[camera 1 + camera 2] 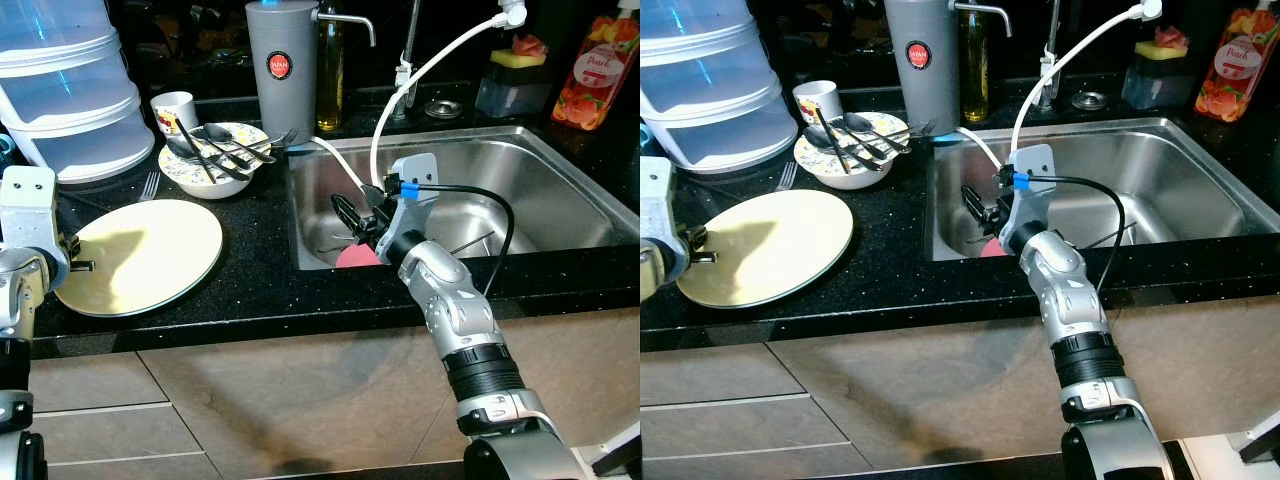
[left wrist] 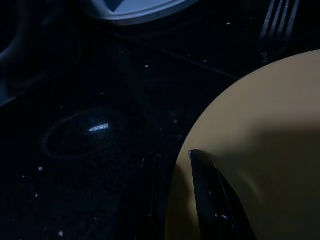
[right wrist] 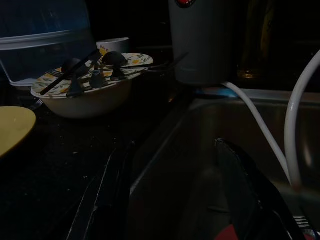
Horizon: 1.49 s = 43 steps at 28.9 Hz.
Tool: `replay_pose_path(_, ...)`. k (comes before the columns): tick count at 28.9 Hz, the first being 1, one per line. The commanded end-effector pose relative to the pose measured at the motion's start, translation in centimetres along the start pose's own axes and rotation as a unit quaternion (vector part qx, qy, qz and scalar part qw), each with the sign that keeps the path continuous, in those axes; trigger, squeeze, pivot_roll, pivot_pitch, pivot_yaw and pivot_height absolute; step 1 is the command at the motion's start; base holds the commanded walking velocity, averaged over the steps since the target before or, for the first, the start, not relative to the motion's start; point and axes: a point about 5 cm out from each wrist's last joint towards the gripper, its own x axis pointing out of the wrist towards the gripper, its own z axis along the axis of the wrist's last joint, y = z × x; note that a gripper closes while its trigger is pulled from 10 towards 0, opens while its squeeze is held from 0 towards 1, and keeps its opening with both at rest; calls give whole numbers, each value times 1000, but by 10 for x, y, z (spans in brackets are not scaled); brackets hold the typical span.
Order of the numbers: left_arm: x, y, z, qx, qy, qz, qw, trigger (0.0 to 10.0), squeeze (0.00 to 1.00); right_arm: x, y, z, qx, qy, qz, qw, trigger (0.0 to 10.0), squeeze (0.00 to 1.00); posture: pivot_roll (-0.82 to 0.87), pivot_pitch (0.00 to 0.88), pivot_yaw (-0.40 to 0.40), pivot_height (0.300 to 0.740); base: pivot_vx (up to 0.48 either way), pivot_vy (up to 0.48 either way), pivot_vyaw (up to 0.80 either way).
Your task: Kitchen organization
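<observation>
A black countertop (image 1: 250, 290) runs across the frame, with a steel sink (image 1: 560, 200) at right. At lower left lies a yellow plate (image 1: 140, 255); the left gripper (image 2: 172, 162) sits at its left rim, fingers slightly spread, one over the plate and one beside it. At centre, the right gripper (image 1: 352, 215) hangs spread and empty over the sink's left end. Toward the upper left, a patterned bowl (image 1: 205, 175) holds dark cutlery (image 1: 215, 145), with a fork (image 1: 150, 185) just beside it.

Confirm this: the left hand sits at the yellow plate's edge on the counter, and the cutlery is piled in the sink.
Not quite. The cutlery lies in the patterned bowl on the counter, as the left eye view shows. The left hand does sit at the yellow plate.
</observation>
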Motion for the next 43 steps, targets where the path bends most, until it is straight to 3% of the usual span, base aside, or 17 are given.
replay_pose_path(1,-2,10,0,19,1,19,1000,10000,0,3,5,-1,4,3,10,1000,10000,0,50,123,73,740,0,0,0)
replay_pose_path(14,-3,7,6,38,-10,12,999,10000,0,2,4,-3,6,5,8,1000,10000,0,53,123,75,740,0,0,0)
replay_pose_path(22,-3,7,4,23,0,10,1000,10000,0,3,4,-3,7,5,7,1000,10000,0,54,123,74,740,0,0,0)
replay_pose_path(23,-3,6,-1,6,16,3,1000,3255,0,3,4,-3,7,5,8,1000,10000,0,55,122,72,740,0,0,0)
replay_pose_path(25,-3,6,-2,2,22,1,1000,3255,0,3,4,-2,7,5,9,1000,10000,0,55,122,72,740,0,0,0)
replay_pose_path(26,-3,6,-3,8,26,4,1000,10000,0,3,5,-2,7,5,10,1000,10000,0,55,122,72,740,0,0,0)
replay_pose_path(33,-4,16,3,-4,4,45,999,10000,0,3,5,-2,7,5,12,1000,10000,0,52,121,72,740,0,0,0)
replay_pose_path(37,-7,23,-4,-9,27,52,998,10000,0,3,6,-2,7,6,17,1000,10000,0,55,122,63,740,0,0,0)
replay_pose_path(43,-10,20,-12,-15,50,33,998,10000,0,4,8,-2,7,7,21,1000,10000,0,54,124,60,740,0,0,0)
